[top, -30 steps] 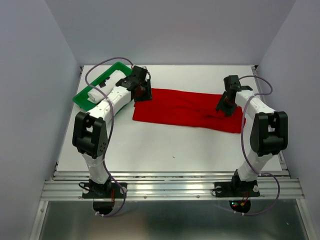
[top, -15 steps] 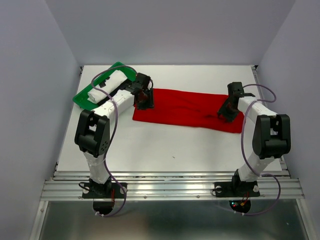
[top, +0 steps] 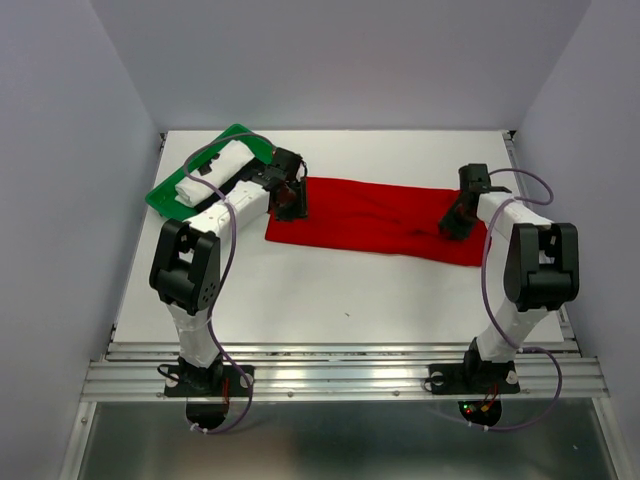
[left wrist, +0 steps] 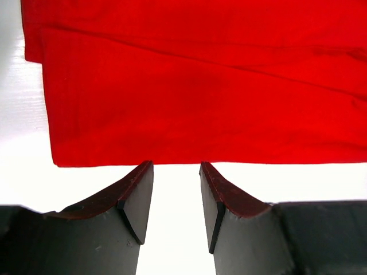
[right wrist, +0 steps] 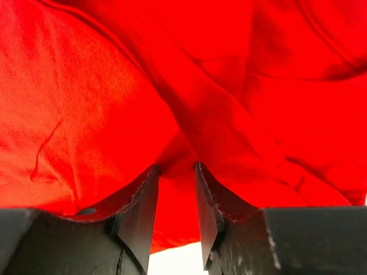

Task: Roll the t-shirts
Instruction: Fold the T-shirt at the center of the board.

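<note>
Red t-shirt (top: 380, 222): folded into a long band, flat on the counter (top: 330, 290), running 9 to 3 o'clock across the middle and far half.

Left hand (top: 290, 200): at the band's 9 o'clock end. In the wrist view its fingertips (left wrist: 137, 189) stand parted, with the shirt's straight edge just at their 12 o'clock. Only bare white counter shows in the gap, so the hand is partly open and holds nothing.

Right hand (top: 455, 220): down on the band's 3 o'clock end. In the wrist view the fingers (right wrist: 143, 195) are narrowly apart and pressed into rumpled red cloth. A raised fold runs into the gap between the tips. Whether it is pinched, cannot tell.

White t-shirt (top: 222, 158): a roll in the green tray (top: 158, 195), at the counter's 10 o'clock corner, just beside the left arm.
</note>
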`<state>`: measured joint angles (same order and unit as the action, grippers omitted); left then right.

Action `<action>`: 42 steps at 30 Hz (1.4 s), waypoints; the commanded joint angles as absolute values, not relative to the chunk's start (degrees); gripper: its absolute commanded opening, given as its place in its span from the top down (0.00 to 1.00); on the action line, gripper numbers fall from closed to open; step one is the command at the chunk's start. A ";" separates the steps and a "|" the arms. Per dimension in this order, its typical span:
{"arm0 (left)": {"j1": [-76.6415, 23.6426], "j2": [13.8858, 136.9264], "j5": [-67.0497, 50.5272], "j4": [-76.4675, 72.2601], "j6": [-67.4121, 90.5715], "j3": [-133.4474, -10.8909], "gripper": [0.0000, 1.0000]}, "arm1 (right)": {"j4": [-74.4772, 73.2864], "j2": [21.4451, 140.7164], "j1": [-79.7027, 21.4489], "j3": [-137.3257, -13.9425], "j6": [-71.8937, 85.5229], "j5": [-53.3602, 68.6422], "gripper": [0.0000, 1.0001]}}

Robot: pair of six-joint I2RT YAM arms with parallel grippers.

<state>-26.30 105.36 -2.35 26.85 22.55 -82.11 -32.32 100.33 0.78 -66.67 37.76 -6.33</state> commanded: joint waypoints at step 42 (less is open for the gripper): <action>-28.65 103.80 -0.62 27.07 24.34 -78.92 0.52 | -18.19 120.33 -2.72 -97.82 39.99 18.99 0.58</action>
